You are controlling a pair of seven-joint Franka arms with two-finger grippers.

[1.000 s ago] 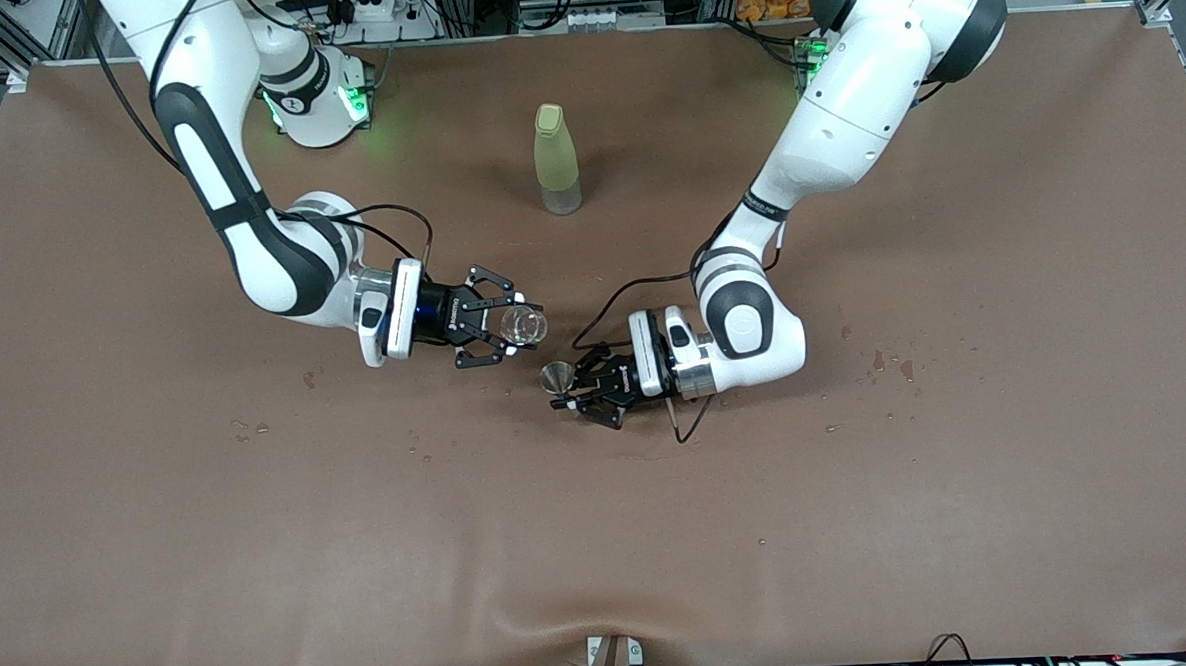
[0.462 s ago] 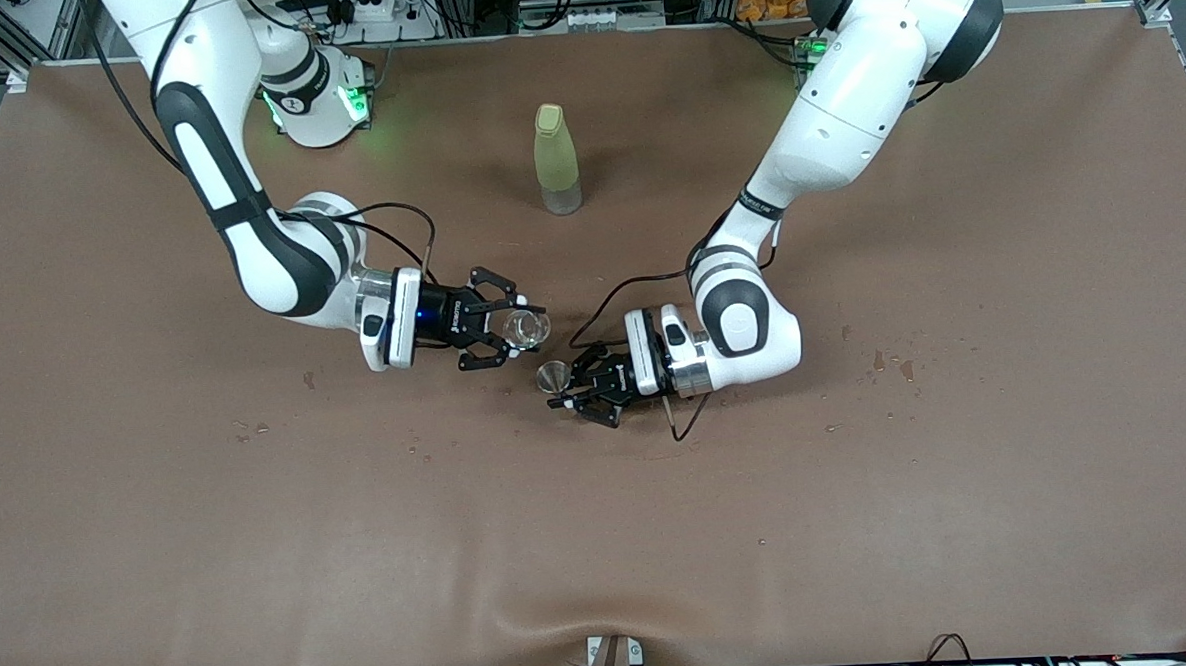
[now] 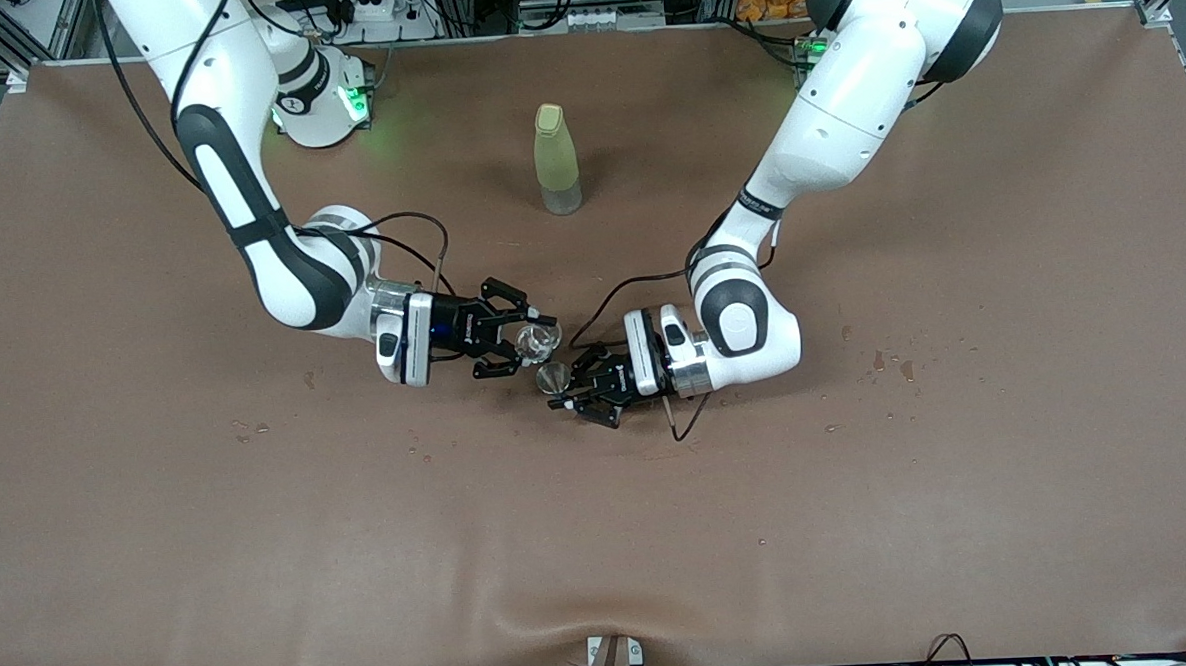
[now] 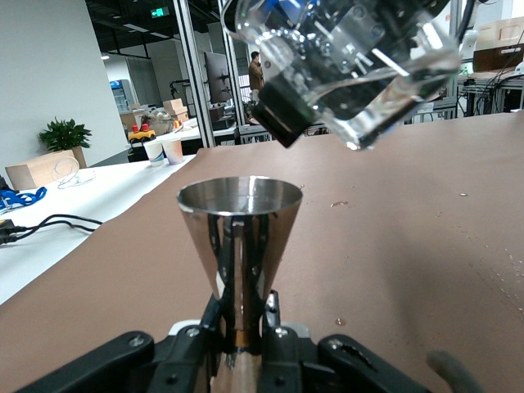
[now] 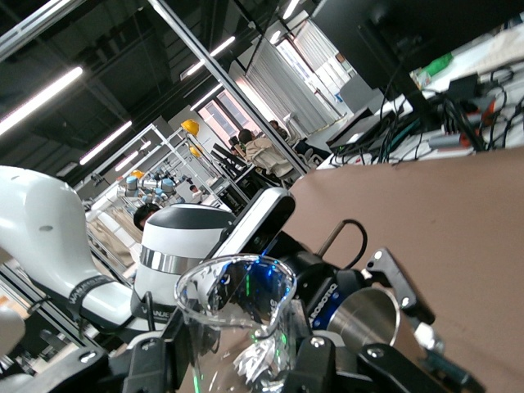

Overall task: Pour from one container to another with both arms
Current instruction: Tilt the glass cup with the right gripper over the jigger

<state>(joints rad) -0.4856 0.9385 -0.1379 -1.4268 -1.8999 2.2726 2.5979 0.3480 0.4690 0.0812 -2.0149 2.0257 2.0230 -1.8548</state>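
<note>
My right gripper (image 3: 525,340) is shut on a clear glass (image 3: 532,343) and holds it tilted, its mouth toward a small metal cone-shaped cup (image 3: 553,378). My left gripper (image 3: 567,384) is shut on that cup's narrow stem and keeps it upright well above the table. In the left wrist view the metal cup (image 4: 239,233) rises from my left gripper (image 4: 243,321), with the glass (image 4: 364,86) hanging above and slightly to one side of its rim. In the right wrist view the glass (image 5: 236,315) sits in my right gripper (image 5: 246,360), and the metal cup (image 5: 372,315) shows past it.
A pale yellow-green bottle (image 3: 556,159) stands upright farther from the front camera than both grippers, between the two arm bases. The brown table cover (image 3: 861,521) carries small wet spots near both grippers. A cable (image 3: 607,302) loops from the left wrist.
My right gripper has carried the glass toward the metal cup and tipped it further over it. The left gripper with the cup held almost still.
</note>
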